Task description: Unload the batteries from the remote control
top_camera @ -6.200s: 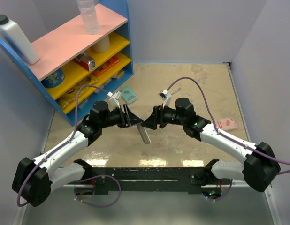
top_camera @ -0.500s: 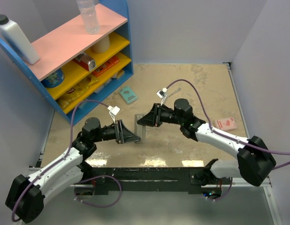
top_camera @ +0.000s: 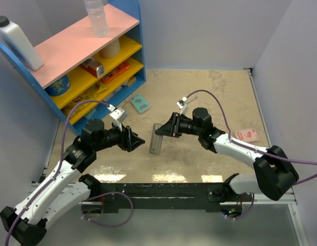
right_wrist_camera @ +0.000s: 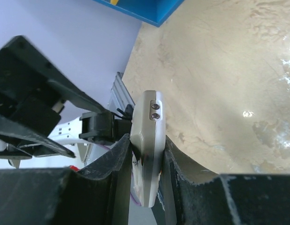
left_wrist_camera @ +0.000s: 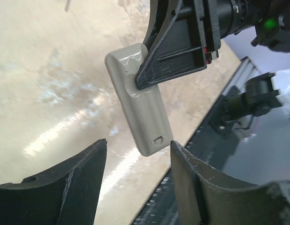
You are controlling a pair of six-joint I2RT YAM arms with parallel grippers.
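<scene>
1. The right pincer (top_camera: 166, 131) is pinching the remote control (top_camera: 156, 139) by one end. In the right wrist view its two fingers (right_wrist_camera: 118, 157) press the grey bar's long sides, and the remote control (right_wrist_camera: 149, 123) sticks out past the fingertips.
2. The rest of the remote control runs away from the right pincer toward the arms' bases. It appears to be held above the tabletop (top_camera: 215, 97) rather than lying on it.
3. The left pincer (top_camera: 134, 139) is spread, with nothing between its fingers. It sits just beside the remote control, on the side away from the right pincer, and does not touch it.
4. In the left wrist view the remote control (left_wrist_camera: 135, 105) lies straight ahead of the left pincer (left_wrist_camera: 138, 144). A cover panel with a small latch faces the camera, and the right pincer (left_wrist_camera: 175, 51) grips the far end.
5. A teal flat box (top_camera: 141, 103) lies on the tabletop beyond both pincers, nearer the blue shelf (top_camera: 140, 51).
6. A pink packet (top_camera: 247, 135) lies well behind the right pincer, past its arm.
</scene>
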